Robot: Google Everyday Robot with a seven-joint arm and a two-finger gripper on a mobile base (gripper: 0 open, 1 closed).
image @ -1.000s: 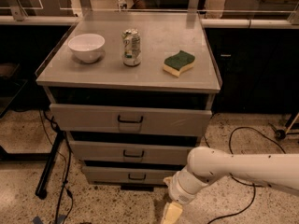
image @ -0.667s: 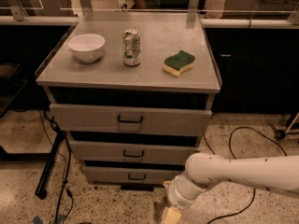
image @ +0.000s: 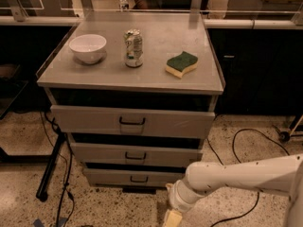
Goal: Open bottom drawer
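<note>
The grey cabinet has three drawers. Its bottom drawer [image: 109, 177] has the narrowest front and a small black pull handle [image: 138, 178]; the front sits in step with the two above it. My white arm [image: 236, 178] comes in from the right, low near the floor. The gripper [image: 173, 218] hangs at the picture's lower edge, below and right of the bottom drawer's handle, apart from it. Only its pale upper part shows.
On the cabinet top [image: 113, 74] stand a white bowl [image: 88, 48], a drink can [image: 133, 48] and a green-and-yellow sponge [image: 182, 64]. Black cables [image: 246, 141] lie on the speckled floor to the right, a black stand leg [image: 49, 167] to the left. Dark counters stand behind.
My arm and gripper have moved a little lower. The drawers have not moved.
</note>
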